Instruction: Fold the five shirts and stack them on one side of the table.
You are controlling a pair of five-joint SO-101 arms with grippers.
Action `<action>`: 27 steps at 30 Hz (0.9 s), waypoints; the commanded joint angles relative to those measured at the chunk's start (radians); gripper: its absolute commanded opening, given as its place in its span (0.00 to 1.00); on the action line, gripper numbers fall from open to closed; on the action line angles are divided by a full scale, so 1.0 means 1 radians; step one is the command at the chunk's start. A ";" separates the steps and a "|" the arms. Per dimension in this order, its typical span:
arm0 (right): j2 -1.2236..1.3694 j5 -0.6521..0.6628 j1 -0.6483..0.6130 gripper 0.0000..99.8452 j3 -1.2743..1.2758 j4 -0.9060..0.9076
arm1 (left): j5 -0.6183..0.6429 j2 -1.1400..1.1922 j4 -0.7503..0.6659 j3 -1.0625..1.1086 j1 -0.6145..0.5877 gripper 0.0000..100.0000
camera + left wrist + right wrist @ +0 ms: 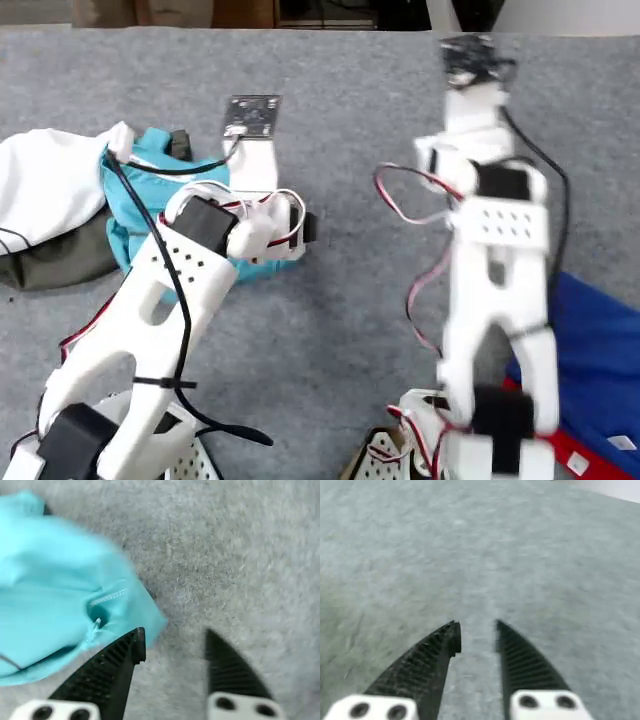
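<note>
Left tool: I am holding my left tool [175,642] half open and empty, hovering low over the grey surface [350,330].
Turquoise shirt: the turquoise shirt [60,595] is lying bunched towards the left edge of the surface, about midway between the near and far edges. It is not yet folded.
Key relation: one loose corner of that shirt is sitting just beside one of my left fingers [117,662], on its inner side. The gap between the jaws is spanning mostly bare surface, not cloth.
Long axis: the shirt is crumpled, so I am reading no clear long axis. Only the hem at that corner is showing plainly.
Nearer arm: my left arm is right over the shirt. My right tool [476,630] is hanging part-open and empty over bare surface near the far edge, well apart from it.
Other shirts: a white shirt [45,185] and a dark garment [60,260] are touching the turquoise one at the left edge. A blue shirt [590,350] is lying at the near right corner.
Next move: I am judging that the left tool needs to shift sideways towards the corner before closing.
</note>
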 commanded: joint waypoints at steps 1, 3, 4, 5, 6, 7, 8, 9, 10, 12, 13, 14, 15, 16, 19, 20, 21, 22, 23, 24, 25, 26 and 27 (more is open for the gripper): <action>0.180 0.006 -0.079 0.21 -0.228 0.106 | 0.066 -0.038 0.017 -0.054 -0.086 0.34; 0.292 0.006 -0.124 0.21 -0.367 0.204 | 0.068 -0.038 0.017 -0.084 -0.203 0.32; 0.351 0.006 -0.150 0.21 -0.441 0.259 | 0.068 -0.038 0.017 -0.097 -0.259 0.31; 0.409 0.006 -0.174 0.21 -0.518 0.313 | 0.068 -0.038 0.017 -0.112 -0.307 0.31; 0.467 0.005 -0.199 0.21 -0.595 0.364 | 0.068 -0.038 0.018 -0.121 -0.347 0.31; 0.527 0.000 -0.226 0.21 -0.676 0.417 | 0.068 -0.038 0.018 -0.126 -0.376 0.31; 0.587 -0.018 -0.252 0.21 -0.759 0.470 | 0.068 -0.038 0.018 -0.130 -0.399 0.31; 0.642 -0.038 -0.280 0.21 -0.845 0.526 | 0.068 -0.038 0.018 -0.133 -0.419 0.31; 0.699 -0.055 -0.311 0.21 -0.935 0.582 | 0.068 -0.038 0.018 -0.133 -0.450 0.31; 0.809 -0.060 -0.386 0.21 -1.112 0.698 | 0.068 -0.038 0.011 -0.146 -0.534 0.31; 0.865 -0.063 -0.427 0.21 -1.198 0.755 | 0.069 -0.038 0.012 -0.160 -0.583 0.31; 0.917 -0.064 -0.467 0.21 -1.287 0.810 | 0.072 -0.035 0.008 -0.167 -0.640 0.31; 0.967 -0.064 -0.507 0.21 -1.362 0.852 | 0.074 -0.025 -0.005 -0.172 -0.698 0.31; 1.013 -0.064 -0.542 0.21 -1.419 0.855 | 0.075 -0.022 -0.031 -0.163 -0.746 0.31; 1.104 -0.064 -0.616 0.21 -1.489 0.852 | 0.075 -0.010 -0.153 -0.051 -0.839 0.31; 1.122 -0.064 -0.642 0.21 -1.492 0.852 | 0.075 -0.001 -0.192 -0.009 -0.859 0.31; 1.139 -0.064 -0.664 0.21 -1.494 0.852 | 0.075 0.008 -0.226 0.031 -0.878 0.31; 1.156 -0.064 -0.684 0.21 -1.497 0.850 | 0.075 0.015 -0.264 0.069 -0.887 0.31; 1.171 -0.064 -0.699 0.21 -1.500 0.848 | 0.075 0.021 -0.299 0.109 -0.891 0.31; 1.185 -0.066 -0.708 0.21 -1.501 0.847 | 0.075 0.021 -0.330 0.140 -0.891 0.31; 1.199 -0.066 -0.711 0.21 -1.501 0.838 | 0.075 0.031 -0.362 0.167 -0.890 0.31; 1.214 -0.066 -0.711 0.21 -1.498 0.824 | 0.075 0.039 -0.396 0.198 -0.884 0.31; 1.234 -0.066 -0.705 0.21 -1.497 0.804 | 0.078 0.053 -0.434 0.232 -0.873 0.31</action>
